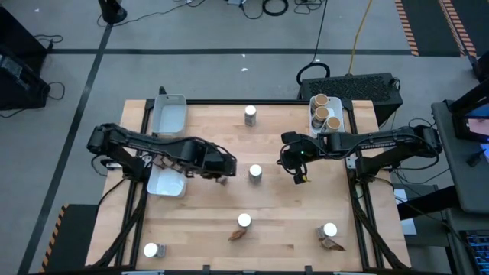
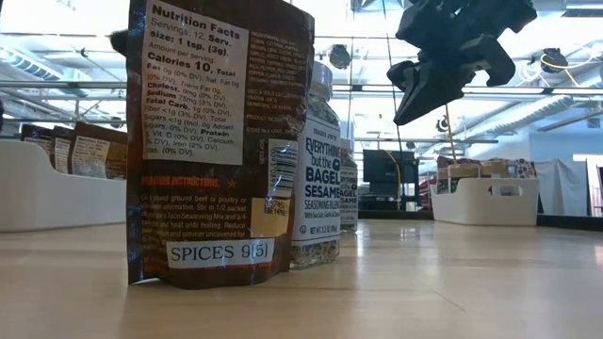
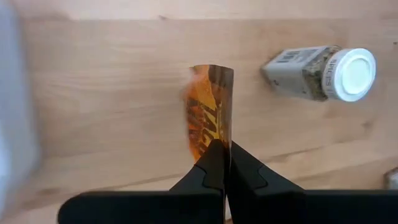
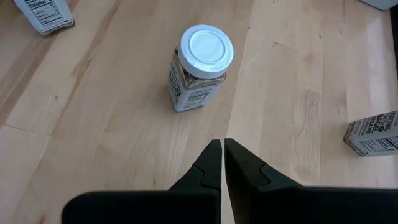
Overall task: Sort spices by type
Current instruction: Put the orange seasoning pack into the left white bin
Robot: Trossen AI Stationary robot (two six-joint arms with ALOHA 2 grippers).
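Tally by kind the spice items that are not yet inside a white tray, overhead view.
White-lidded glass jars: 5
Brown crinkled packets: 3, one pinched in the left gripper
Tan-topped jars: 0 loose; all 3 stand in the right-hand white tray
Total outside trays: 8

- Even, bright overhead light on the wooden table [image 1: 290,221]; shadows under the arms soft and short.
- Low view: strong backlight from ceiling lights and windows, far room washed out; near packet [image 2: 219,141] dark-faced but its print readable.
- Left wrist view: white tray [image 3: 11,93] a blurred smear at the edge; held packet [image 3: 210,109] soft.
- Right wrist view sharp; jar [image 4: 199,65] lid slightly glary.
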